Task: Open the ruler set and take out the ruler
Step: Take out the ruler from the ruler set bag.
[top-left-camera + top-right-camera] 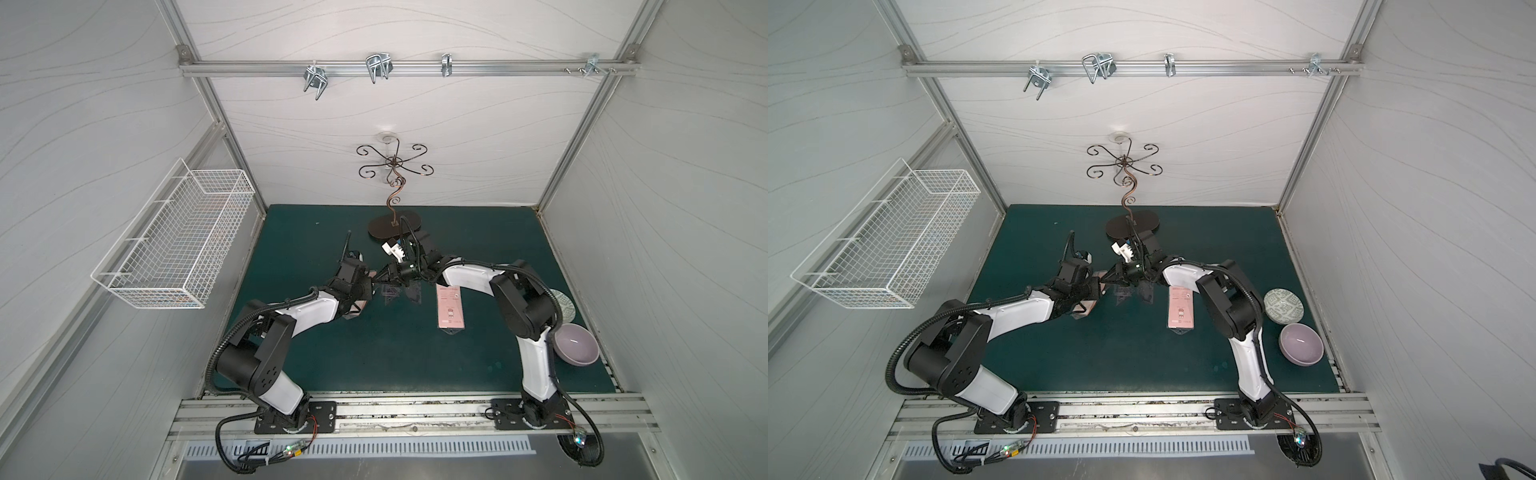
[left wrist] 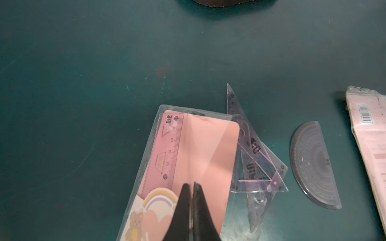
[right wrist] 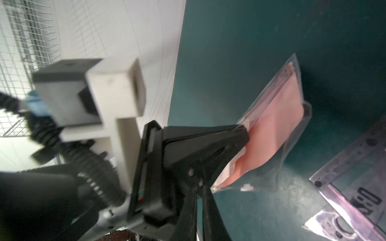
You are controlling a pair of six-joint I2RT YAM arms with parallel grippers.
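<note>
Ruler set [image 2: 205, 150] in L gripper [image 2: 191, 184]

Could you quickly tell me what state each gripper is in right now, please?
Left gripper: shut on the ruler set sleeve.
Right gripper: shut, close to the sleeve's edge; whether it pinches the sleeve cannot be told.

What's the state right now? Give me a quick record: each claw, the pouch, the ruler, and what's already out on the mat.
left claw: shut on the clear pouch
right claw: shut, tips by the pouch's edge; unclear whether it pinches anything
ruler: pink, inside the pouch beside the pink card
set squares: two, clear, overlapping on the mat
protractor: on the mat, apart from the set squares
pink packet: flat on the mat, barcode showing
task: ruler not yet out
</note>
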